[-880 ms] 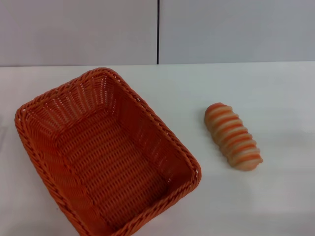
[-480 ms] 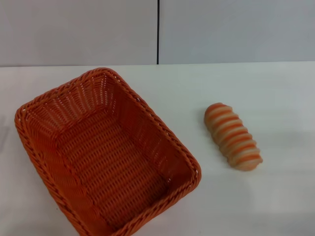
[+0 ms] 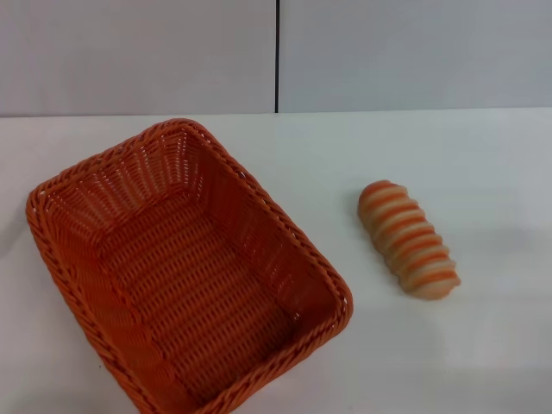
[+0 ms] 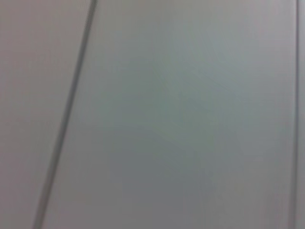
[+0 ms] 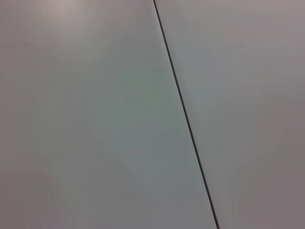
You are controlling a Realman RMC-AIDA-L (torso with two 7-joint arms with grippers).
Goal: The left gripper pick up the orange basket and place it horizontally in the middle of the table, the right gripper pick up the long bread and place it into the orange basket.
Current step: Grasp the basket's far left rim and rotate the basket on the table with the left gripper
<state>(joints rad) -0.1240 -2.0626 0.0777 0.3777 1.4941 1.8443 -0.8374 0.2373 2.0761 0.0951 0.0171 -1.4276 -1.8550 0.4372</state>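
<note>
Basket [image 3: 185,267] empty, angled on table [image 3: 448,155] at left, bread [image 3: 408,239] lying apart to its right, stripes up, neither gripper in view, jaw state cannot be told.

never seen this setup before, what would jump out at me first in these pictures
The big orange basket grabs the eye first: it sits empty and skewed at an angle on the left of the white table, running off the near edge of the head view. To its right, apart from it, lies the striped long bread. Neither gripper shows anywhere; both wrist views face only a plain grey wall with a dark seam.
</note>
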